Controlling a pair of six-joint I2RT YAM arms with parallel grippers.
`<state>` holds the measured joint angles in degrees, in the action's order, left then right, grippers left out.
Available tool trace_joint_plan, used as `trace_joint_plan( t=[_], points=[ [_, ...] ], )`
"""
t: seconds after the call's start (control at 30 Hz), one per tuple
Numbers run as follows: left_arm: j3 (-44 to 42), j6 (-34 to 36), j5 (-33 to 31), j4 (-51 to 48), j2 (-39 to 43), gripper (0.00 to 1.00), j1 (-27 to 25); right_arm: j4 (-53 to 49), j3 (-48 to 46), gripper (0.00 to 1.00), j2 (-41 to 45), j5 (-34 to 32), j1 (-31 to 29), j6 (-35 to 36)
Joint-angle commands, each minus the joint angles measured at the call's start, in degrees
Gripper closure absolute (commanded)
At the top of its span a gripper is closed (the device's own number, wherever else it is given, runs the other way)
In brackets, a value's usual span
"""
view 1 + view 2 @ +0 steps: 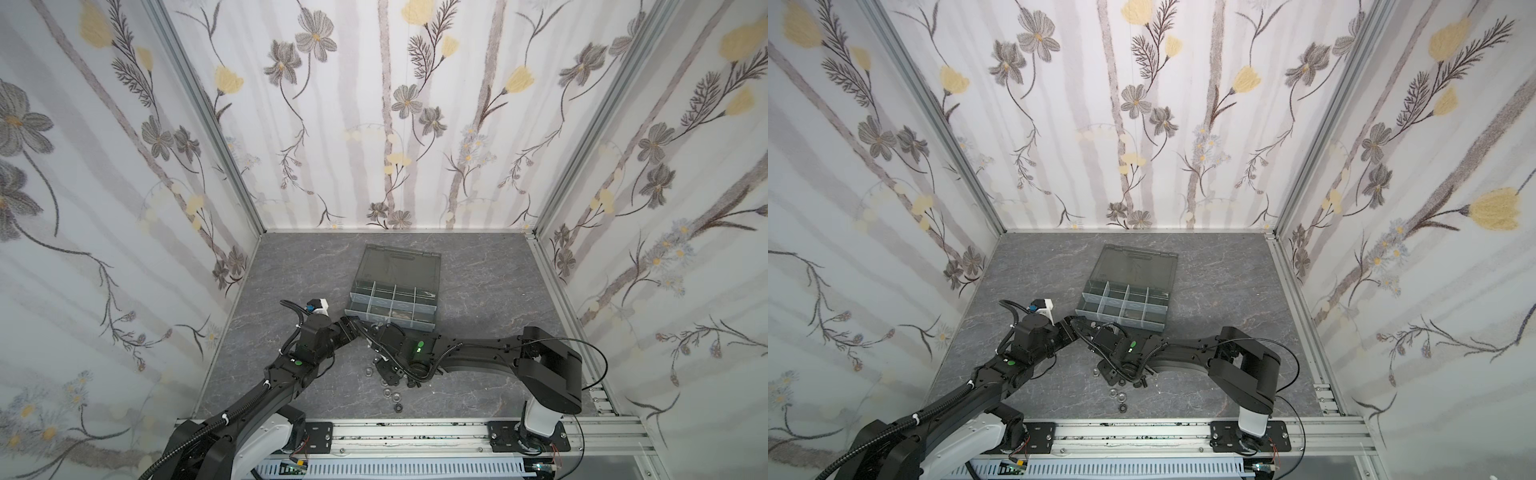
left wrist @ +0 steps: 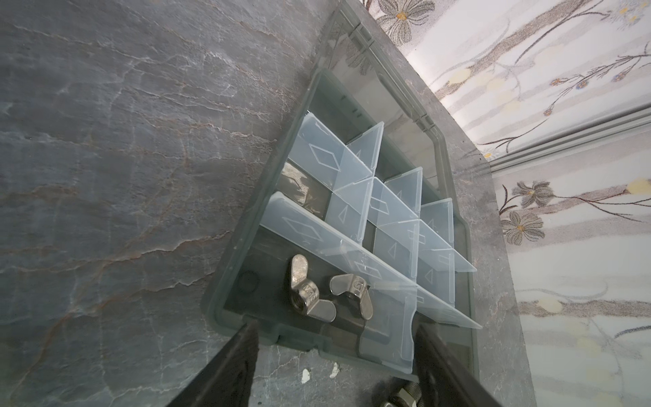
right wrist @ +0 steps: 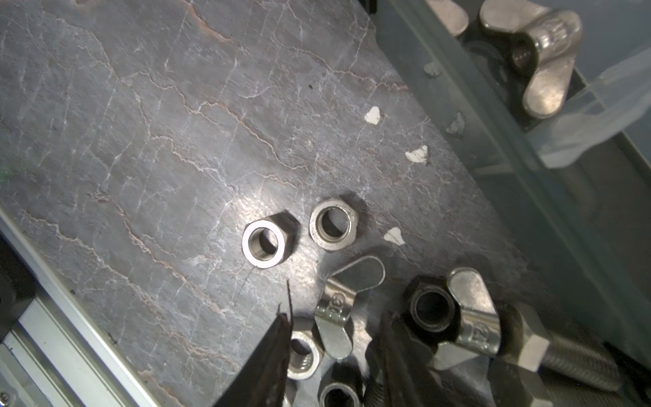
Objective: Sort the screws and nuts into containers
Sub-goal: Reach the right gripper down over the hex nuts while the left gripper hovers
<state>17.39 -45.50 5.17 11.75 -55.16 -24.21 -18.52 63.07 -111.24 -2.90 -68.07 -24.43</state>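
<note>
- The left pincer (image 2: 336, 331) has its fingers (image 2: 243, 366) spread wide with nothing between them; the tips sit at the near wall of the organiser box (image 2: 225, 282).
- Just ahead of those tips, the corner cell (image 2: 253, 282) holds a pair of wing nuts (image 2: 306, 292) that lie close together, not touching.
- Beyond that cell stand the pale dividers (image 2: 352, 165), and past them the smoky lid (image 1: 399, 266) is folded back.
- The right pincer (image 3: 334, 317) points down at the table (image 3: 141, 141), with its fingers partly apart astride a silver wing nut (image 3: 336, 310). A sliver of table shows on either side, so it has no clamp on the nut.
- A lone hex nut (image 3: 303, 356) lies against the inner face of one finger.
- Outside the other finger lies a black nut (image 3: 431, 312). A second wing nut (image 3: 472, 310) rests against it, and a silver bolt (image 3: 563, 356) lies further out.
- Past the fingertips, two hex nuts (image 3: 264, 243) lie flat, side by side and not touching.
- In both top views the two pincers are close together by the box's near edge.
</note>
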Motion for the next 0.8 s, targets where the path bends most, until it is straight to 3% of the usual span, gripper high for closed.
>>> trace_joint_plan(
  t=[0.0,0.4,0.77],
  points=[
    [0.0,-0.5,-0.5,0.4,0.0,0.27,0.2,0.5,0.9,0.59,-1.1,0.9,-0.1,-0.6],
    [-0.1,-0.4,-0.2,0.4,-0.2,0.27,0.4,0.0,1.6,0.64,-4.2,0.8,-0.1,-1.4],
    [-0.1,-0.4,-0.4,0.4,-0.2,0.27,0.5,0.5,1.5,0.80,-5.1,0.6,-0.1,-1.6]
  ],
)
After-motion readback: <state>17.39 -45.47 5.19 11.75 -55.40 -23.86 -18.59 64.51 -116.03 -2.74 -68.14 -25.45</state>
